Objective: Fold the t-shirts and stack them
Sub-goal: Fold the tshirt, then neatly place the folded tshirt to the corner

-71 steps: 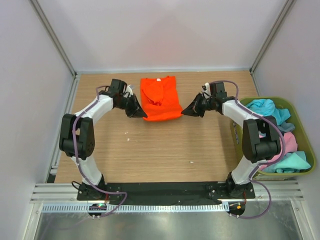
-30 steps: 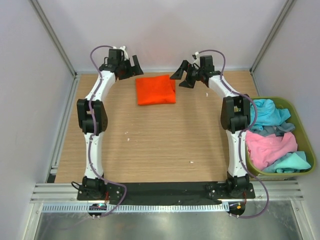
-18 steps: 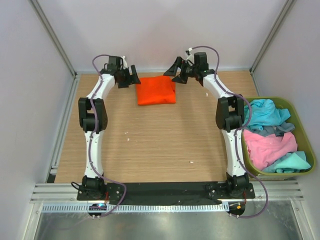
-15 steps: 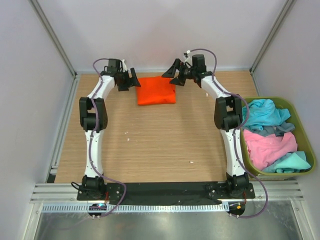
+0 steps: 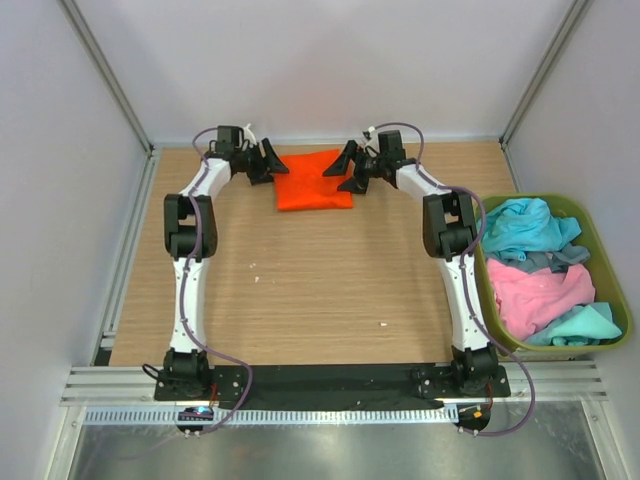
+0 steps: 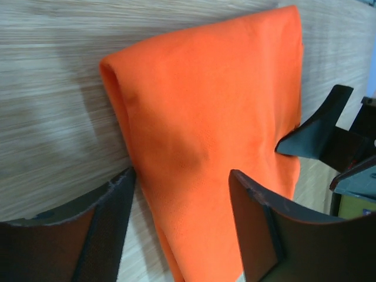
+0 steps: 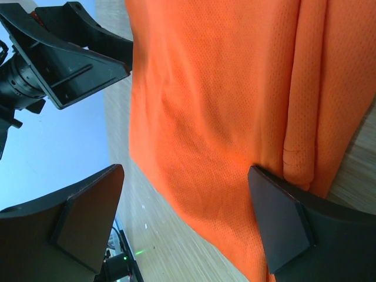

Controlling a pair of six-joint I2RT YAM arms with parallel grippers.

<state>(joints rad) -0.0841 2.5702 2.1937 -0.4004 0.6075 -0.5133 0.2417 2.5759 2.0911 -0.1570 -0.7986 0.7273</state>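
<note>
A bright orange t-shirt [image 5: 314,180] lies folded into a rectangle at the far middle of the table. My left gripper [image 5: 268,160] is at its left edge, open. In the left wrist view the gripper [image 6: 182,217] straddles that folded edge of the orange t-shirt [image 6: 205,117], with one finger [image 6: 111,223] over the wood and the other over the cloth. My right gripper [image 5: 345,170] is at the shirt's right edge. Its jaws [image 7: 185,211] stand wide over the orange t-shirt [image 7: 223,106], one finger [image 7: 282,223] resting by the layered edge. Nothing is clamped.
An olive-green bin [image 5: 585,208] at the right edge of the table holds turquoise [image 5: 525,225], pink [image 5: 540,290] and grey [image 5: 565,255] t-shirts in a heap. White walls and a metal frame close in the back and sides. Both arms reach far out to the back edge.
The orange shirt, longer at first, was folded to a rectangle by a second ago. Both grippers have since come in from its far corners onto its side edges. The left jaws have narrowed somewhat.
</note>
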